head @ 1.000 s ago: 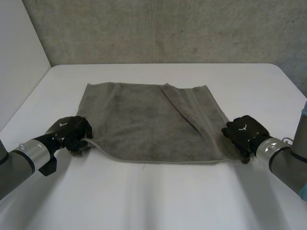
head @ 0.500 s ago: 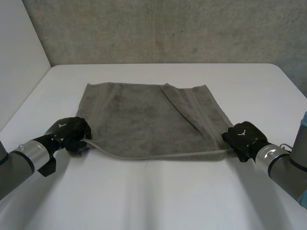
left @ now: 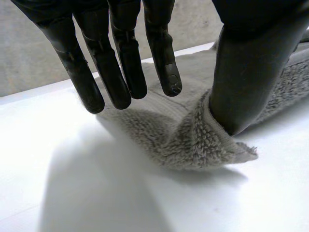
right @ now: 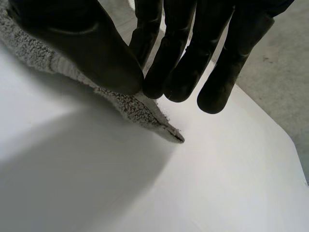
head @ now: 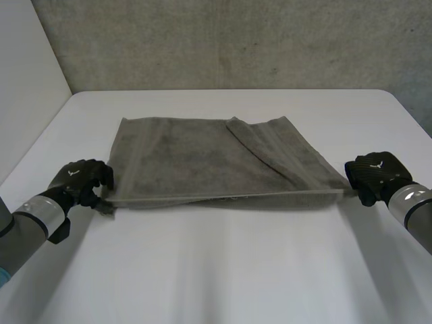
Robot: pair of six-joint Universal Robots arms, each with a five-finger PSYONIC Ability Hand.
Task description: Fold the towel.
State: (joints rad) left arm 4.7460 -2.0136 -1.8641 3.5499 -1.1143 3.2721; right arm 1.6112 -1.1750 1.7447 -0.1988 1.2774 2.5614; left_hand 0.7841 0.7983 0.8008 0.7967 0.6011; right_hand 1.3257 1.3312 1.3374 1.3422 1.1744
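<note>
A grey towel (head: 216, 158) lies spread on the white table (head: 223, 270), its near edge pulled straight between my two hands. My left hand (head: 79, 179) is at the near left corner. In the left wrist view the thumb (left: 246, 72) presses that corner of the towel (left: 193, 140) onto the table, while the straight fingers (left: 116, 63) stand apart above the cloth. My right hand (head: 374, 174) is at the near right corner. There the thumb and fingers (right: 193, 58) pinch the towel's (right: 140, 108) corner, whose tip sticks out below them.
A diagonal crease (head: 260, 152) runs across the towel's right half. A grey wall (head: 236, 40) rises behind the table's far edge. Bare white tabletop stretches in front of the towel and on both sides of it.
Both hands have moved apart, drawing the sagging near edge taut and straight. The right hand has closed on its corner. The left hand's fingers have straightened off the cloth.
</note>
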